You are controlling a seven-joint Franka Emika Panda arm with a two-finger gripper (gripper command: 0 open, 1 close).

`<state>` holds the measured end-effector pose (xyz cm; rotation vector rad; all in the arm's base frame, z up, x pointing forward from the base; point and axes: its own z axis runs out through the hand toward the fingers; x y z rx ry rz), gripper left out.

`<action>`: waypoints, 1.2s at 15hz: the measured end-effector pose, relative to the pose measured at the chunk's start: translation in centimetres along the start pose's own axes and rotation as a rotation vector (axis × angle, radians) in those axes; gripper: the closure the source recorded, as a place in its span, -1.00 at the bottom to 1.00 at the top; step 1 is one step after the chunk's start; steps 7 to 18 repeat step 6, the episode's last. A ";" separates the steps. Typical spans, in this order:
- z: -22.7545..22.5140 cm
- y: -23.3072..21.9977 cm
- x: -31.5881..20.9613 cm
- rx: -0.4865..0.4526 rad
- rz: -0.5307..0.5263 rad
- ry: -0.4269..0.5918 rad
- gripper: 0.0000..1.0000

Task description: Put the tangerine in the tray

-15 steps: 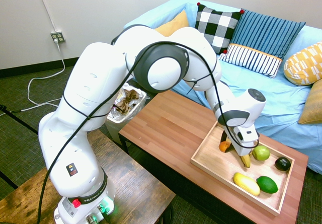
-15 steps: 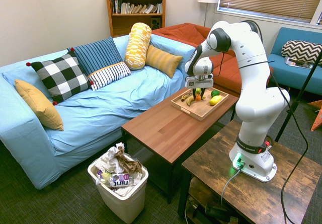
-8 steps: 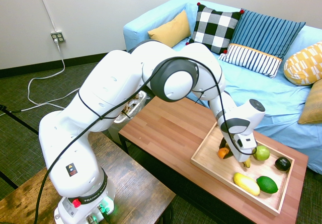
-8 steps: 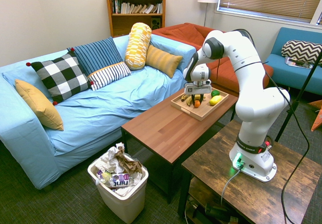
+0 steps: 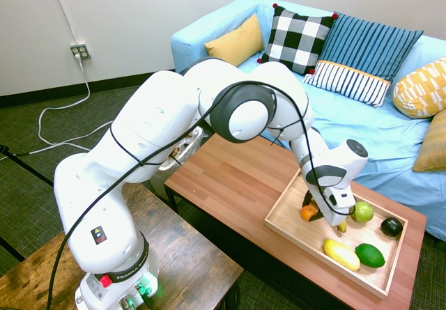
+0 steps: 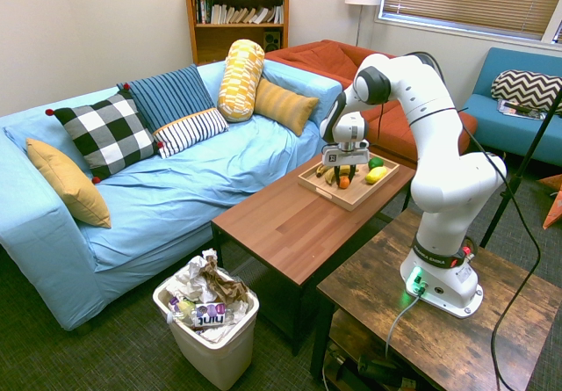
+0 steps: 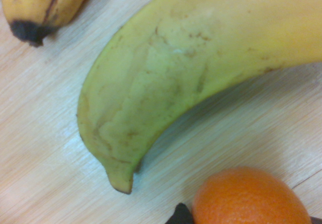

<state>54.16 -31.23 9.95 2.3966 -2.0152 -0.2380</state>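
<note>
In the first exterior view, your tangerine (image 5: 307, 214) is within the tray (image 5: 277, 223). In the second, your gripper (image 6: 345, 181) pinches it from both sides. In the wrist view, you see it near a banana (image 7: 146, 88); probably light, slightly yielding, so grip its middle gently

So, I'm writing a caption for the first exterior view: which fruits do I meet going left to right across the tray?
Tangerine → banana → yellow lemon → green apple → lime → dark round fruit.
</note>
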 end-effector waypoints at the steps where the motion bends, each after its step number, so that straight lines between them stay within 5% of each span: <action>1: 0.0 0.0 0.0 0.001 -0.003 0.000 -1.00; 18: -2.6 0.8 0.2 0.024 -0.003 0.012 -1.00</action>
